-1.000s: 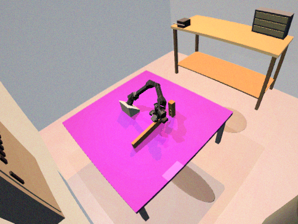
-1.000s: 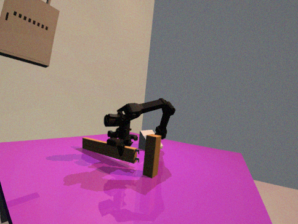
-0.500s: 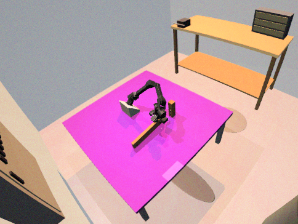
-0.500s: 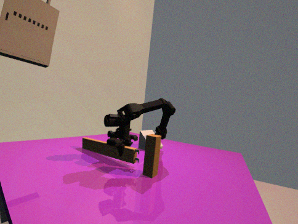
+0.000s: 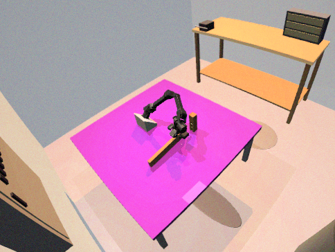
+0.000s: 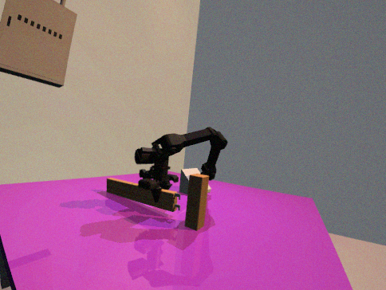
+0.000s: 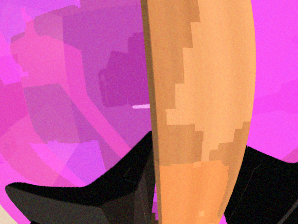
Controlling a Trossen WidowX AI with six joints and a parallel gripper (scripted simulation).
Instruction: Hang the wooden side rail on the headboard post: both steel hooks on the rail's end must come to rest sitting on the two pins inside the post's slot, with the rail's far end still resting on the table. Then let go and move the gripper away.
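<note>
The wooden side rail (image 5: 163, 152) (image 6: 133, 192) (image 7: 200, 96) is a long orange-brown board. My gripper (image 5: 178, 133) (image 6: 153, 190) is shut on it near its hooked end and holds that end raised. The rail's far end (image 5: 151, 162) is low at the magenta table (image 5: 114, 163) (image 6: 259, 239). Two dark steel hooks (image 6: 177, 201) stick out of the rail's end, a short gap from the headboard post (image 5: 193, 122) (image 6: 198, 201), which stands upright. The hooks are outside the post. The post's slot and pins are not visible. In the wrist view the rail fills the middle between my dark fingers.
The arm's pale base block (image 5: 145, 122) (image 6: 187, 179) stands behind the post. A wooden workbench (image 5: 263, 38) with a drawer unit (image 5: 306, 25) and a small dark box (image 5: 206, 25) stands far off. A cabinet (image 5: 21, 194) is at the left.
</note>
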